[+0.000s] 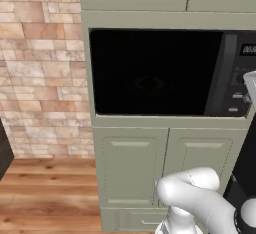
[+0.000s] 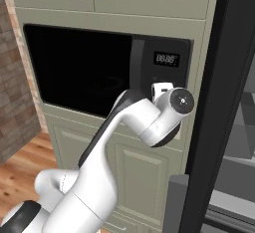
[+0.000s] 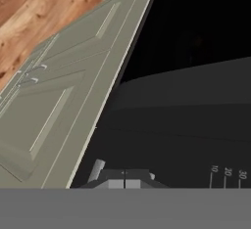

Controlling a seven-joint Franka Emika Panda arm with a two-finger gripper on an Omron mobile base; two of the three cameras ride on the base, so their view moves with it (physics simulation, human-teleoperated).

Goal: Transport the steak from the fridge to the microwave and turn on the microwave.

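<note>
Microwave door closed, contents unseen; jaws pressed together at ctrl panel.

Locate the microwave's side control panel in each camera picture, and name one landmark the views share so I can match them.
Left base view: the control panel sits at the right edge, right of the black glass door.
Right base view: upper middle, with the digital display above the robot's wrist.
Hand view: lower right, dark grey, with small dial numbers.
Shared landmark: the lower cabinet doors under the microwave.
</note>
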